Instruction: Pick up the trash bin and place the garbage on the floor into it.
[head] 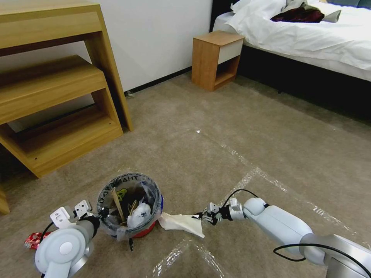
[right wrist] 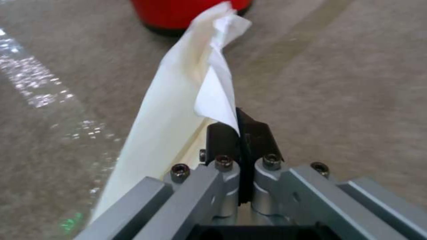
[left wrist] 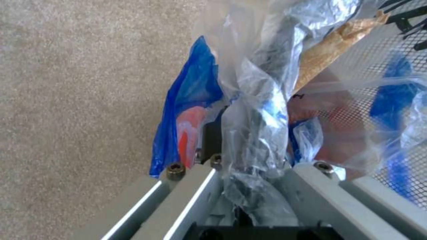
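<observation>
The trash bin (head: 129, 208), red with a blue rim and a clear printed liner, is low over the carpet floor (head: 216, 154) in front of me. My left gripper (head: 101, 214) is shut on its left rim and liner (left wrist: 253, 110). A thin wooden stick (head: 117, 204) and a white wad (head: 139, 216) lie inside the bin. My right gripper (head: 206, 217) is shut on one corner of a white crumpled paper (head: 181, 223), which trails toward the bin's side. In the right wrist view the paper (right wrist: 178, 110) hangs from the closed gripper (right wrist: 241, 133), with the bin's red base (right wrist: 178, 13) just beyond. A red wrapper (head: 33, 239) lies on the carpet beside the left arm.
A wooden desk with low shelves (head: 58, 96) stands at the left. A wooden nightstand (head: 216, 58) and a bed (head: 309, 34) are at the back right. Shiny tape lines (head: 262, 173) cross the open carpet ahead.
</observation>
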Robot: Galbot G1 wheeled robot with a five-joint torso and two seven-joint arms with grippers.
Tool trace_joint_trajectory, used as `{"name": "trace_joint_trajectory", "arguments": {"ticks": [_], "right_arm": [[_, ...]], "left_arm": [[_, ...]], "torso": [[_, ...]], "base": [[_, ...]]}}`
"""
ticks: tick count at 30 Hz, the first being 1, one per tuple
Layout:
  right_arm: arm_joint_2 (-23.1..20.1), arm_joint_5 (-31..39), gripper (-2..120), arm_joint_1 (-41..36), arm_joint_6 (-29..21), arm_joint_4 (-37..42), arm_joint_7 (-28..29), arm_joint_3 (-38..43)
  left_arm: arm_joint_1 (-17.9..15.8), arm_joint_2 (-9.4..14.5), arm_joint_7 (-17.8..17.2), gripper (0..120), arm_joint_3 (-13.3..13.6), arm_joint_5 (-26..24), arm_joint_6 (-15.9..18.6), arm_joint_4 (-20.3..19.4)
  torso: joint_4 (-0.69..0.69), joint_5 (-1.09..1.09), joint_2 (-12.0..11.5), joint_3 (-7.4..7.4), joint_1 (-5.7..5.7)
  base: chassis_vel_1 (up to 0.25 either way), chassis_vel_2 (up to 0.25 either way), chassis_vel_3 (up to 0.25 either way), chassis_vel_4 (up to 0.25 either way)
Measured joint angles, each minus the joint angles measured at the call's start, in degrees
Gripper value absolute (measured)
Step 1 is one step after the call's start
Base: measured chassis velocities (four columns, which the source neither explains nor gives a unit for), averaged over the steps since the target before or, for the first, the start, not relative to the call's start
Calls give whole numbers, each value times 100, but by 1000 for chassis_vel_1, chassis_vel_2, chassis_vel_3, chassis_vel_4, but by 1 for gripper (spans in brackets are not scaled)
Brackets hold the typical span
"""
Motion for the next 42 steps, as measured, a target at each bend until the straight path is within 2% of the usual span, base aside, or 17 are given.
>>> {"name": "trace_joint_trajectory", "arguments": {"ticks": [7,14,30,34,35,38,39,42], "right_arm": [[-345,74,0,138,-26,297,24,504],[-819,249,0,166,-184,947,300,981],[-1312,475,0,-116,-311,1685,647,2087],[-1556,1309,0,-217,-434,2516,853,2617],[-1556,1309,0,-217,-434,2516,853,2617],[-1732,1935,0,-366,-586,3403,1055,3099],[-1732,1935,0,-366,-586,3403,1055,3099],[-1895,2452,0,-460,-733,4214,1194,3313]], "left_arm": [[-18,113,-164,0,-52,-310,0,-239],[-7,291,-316,0,-146,-597,0,-499],[162,403,-365,0,-282,-726,0,-824],[160,521,-443,0,-321,-932,0,-954],[160,521,-443,0,-321,-932,0,-954],[162,612,-547,0,-352,-1177,0,-1018],[162,612,-547,0,-352,-1177,0,-1018],[149,726,-637,0,-370,-1472,-6,-1074]], "torso": [[0,1,0,0,0],[1,1,0,0,0],[1,1,0,0,0],[0,1,0,0,0],[0,1,0,0,0],[1,-2,0,-1,0],[1,-2,0,-1,0],[-1,0,0,-1,0]], "base": [[0,0,0,0],[0,0,0,0],[0,0,0,0],[0,0,0,0],[0,0,0,0],[0,0,0,0],[0,0,0,0],[0,0,0,0]]}}
